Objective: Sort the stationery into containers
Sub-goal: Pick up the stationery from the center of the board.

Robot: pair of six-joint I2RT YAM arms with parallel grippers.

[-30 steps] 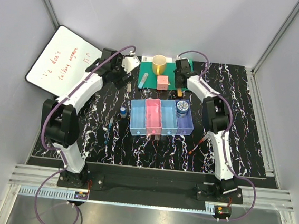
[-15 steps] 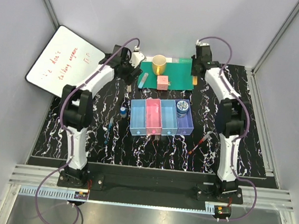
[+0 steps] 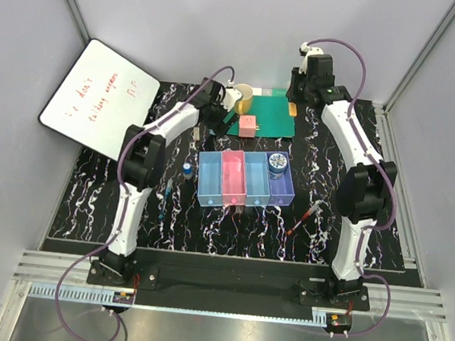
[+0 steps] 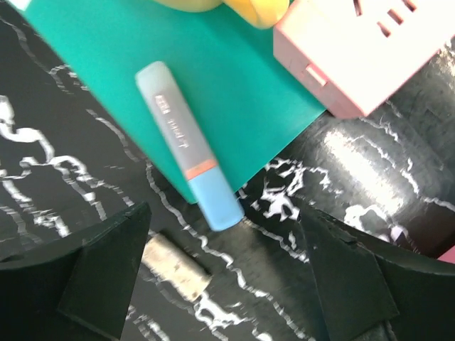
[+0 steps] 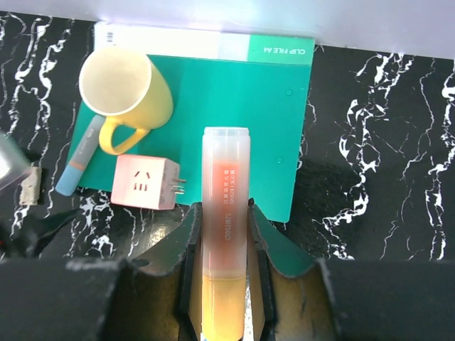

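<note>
Currently the right claw [image 5: 224, 212] is clenched on the orange marker [image 5: 226, 160], with one finger pressed against each long side. The marker's clear cap end projects beyond the fingertips. In the right wrist view that end hangs above the green clip file [image 5: 270, 128], well clear of the surface [image 5: 384, 142]. The left claw [image 4: 224, 241] is released, its two fingers [image 4: 106, 277] spread wide and touching nothing. The teal marker [image 4: 186, 145] lies flat and diagonal, with its body on the green clip file and its light-blue cap end overhanging the edge onto the black marbled surface. That cap end sits in the gap between the spread fingers, apart from both. The beige eraser [image 4: 174, 266] lies on the surface just beside the finger on the left side of the left wrist view, and near the cap. The yellow cup [image 5: 124, 89] and the pink plug cube [image 5: 144, 182] stand on the clip file near the teal marker. In the top view, the four joined trays [image 3: 210, 186] sit mid-surface, nearer the arm bases than the clip file is. The patterned tin [image 3: 277, 164] rests in the far end of the purple tray. The blue-capped bottle [image 3: 188, 169] stands just left of the trays, and the blue pen [image 3: 167, 189] lies further left. The red pen [image 3: 303, 220] lies to the right of the trays, nearer the bases.
</note>
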